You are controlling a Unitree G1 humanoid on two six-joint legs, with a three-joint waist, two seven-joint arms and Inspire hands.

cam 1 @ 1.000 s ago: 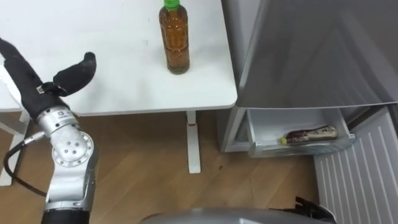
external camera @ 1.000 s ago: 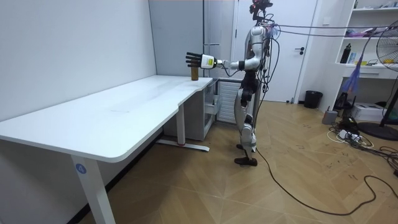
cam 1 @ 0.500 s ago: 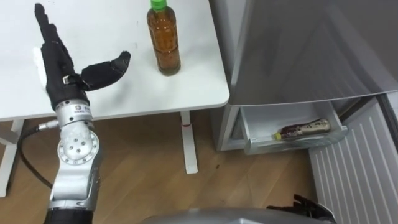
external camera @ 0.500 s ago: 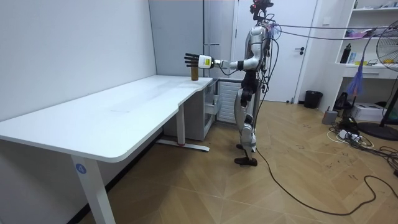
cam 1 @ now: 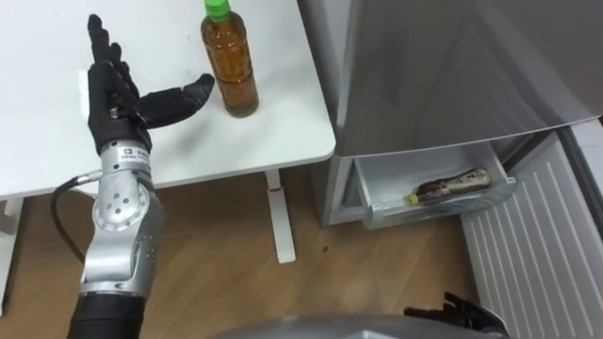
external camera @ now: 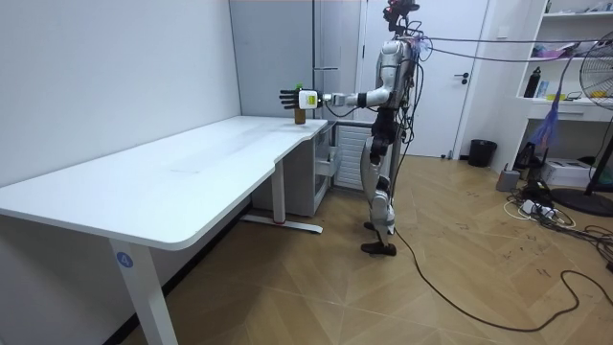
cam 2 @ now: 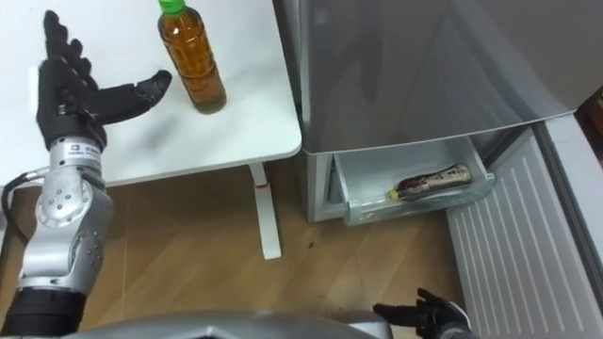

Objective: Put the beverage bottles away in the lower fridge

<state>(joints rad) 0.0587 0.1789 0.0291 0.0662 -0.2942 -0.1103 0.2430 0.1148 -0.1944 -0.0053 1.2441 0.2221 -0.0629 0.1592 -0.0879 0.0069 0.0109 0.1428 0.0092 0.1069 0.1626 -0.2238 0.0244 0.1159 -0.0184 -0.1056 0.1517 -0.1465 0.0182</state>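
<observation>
So, the clear plastic bottle of brown tea with a green cap (cam 1: 232,71) stands upright near the corner of the white tabletop (cam 1: 38,141), on the side nearest the tall grey fridge (cam 1: 452,66). The left hand (cam 1: 115,94) is raised over the tabletop just beside the bottle. Its fingers are straight and spread, and its thumb points at the bottle's side. Whether the thumb tip touches the plastic cannot be told, and nothing is gripped.

Low on the fridge, a pale drawer (cam 1: 435,208) stands pulled out. A long dark-and-cream drink bottle with a yellow cap (cam 1: 450,185) lies on its side in it. A white ribbed panel (cam 1: 537,254) stands beside the drawer.

The right hand (cam 2: 424,311) hangs low near the floor in front of the fridge, and it is open and empty. In the room view the robot stands upright at the end of the long tabletop next to the fridge, left arm stretched level towards the bottle.
</observation>
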